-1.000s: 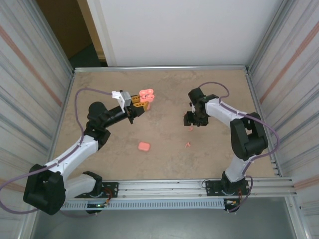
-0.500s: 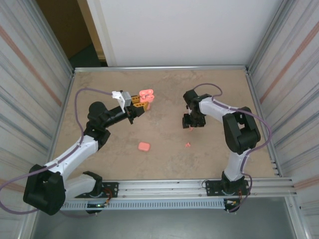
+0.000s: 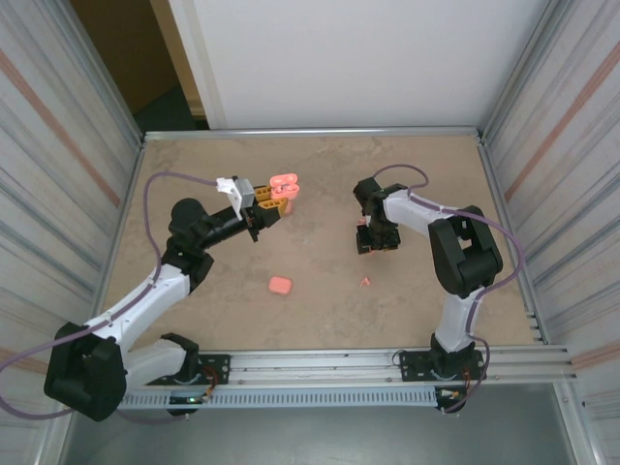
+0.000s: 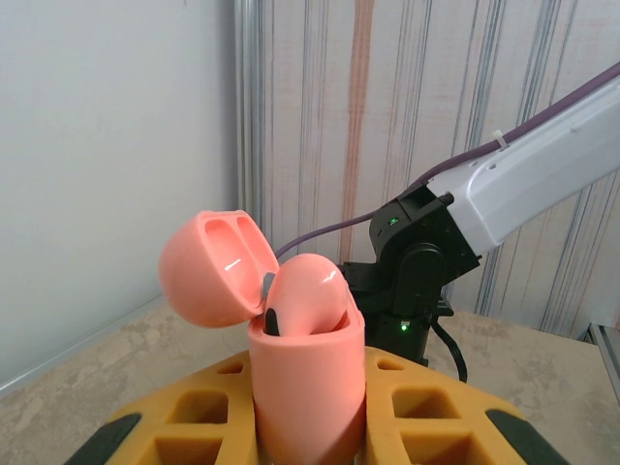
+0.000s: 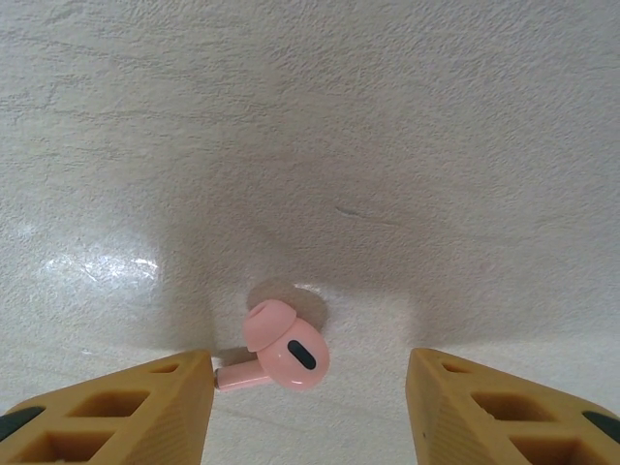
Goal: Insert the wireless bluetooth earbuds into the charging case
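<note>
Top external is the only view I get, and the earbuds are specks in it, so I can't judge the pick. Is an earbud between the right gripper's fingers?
Observer: Yes. In the right wrist view one earbud lies on the table between the fingers of the right gripper, whose jaws stand open.
Operator: How does it lie?
Observer: On its side, with the stem end pointing at one finger and almost at its tip.
Operator: Is the case ready to take it?
Observer: In the left wrist view the left gripper clamps the charging case by its body, with the lid swung open.
</note>
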Controlling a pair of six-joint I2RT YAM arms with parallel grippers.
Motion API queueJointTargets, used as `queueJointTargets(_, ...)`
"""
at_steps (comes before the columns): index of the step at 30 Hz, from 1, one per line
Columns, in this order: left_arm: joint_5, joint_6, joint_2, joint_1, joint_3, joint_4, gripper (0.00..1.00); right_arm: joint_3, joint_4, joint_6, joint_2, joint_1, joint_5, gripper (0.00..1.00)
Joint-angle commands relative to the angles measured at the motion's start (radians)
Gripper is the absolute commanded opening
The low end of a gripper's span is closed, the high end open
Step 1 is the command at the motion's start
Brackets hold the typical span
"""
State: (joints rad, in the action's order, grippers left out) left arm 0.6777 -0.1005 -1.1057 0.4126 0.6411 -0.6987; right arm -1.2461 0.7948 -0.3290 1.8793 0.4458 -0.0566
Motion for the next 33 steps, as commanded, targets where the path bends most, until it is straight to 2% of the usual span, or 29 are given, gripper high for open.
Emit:
queueJointTargets(1, -0.015, 0.018, 0.026, 0.004, 0.014, 0.001, 0.0, -0.027, 0.032, 0.013, 0.021, 0.007, -0.024, 0.54)
queueJointTargets(25, -0.014, 0.018, 0.009, 0.004, 0.023, -0.002, 0.0, 0.027, 0.059, 0.013, -0.005, -0.01, -0.031, 0.45)
queueJointTargets(33, -0.013, 0.018, 0.0, 0.004, 0.03, -0.005, 0.0, 0.013, 0.058, 0.019, -0.058, -0.019, -0.021, 0.46)
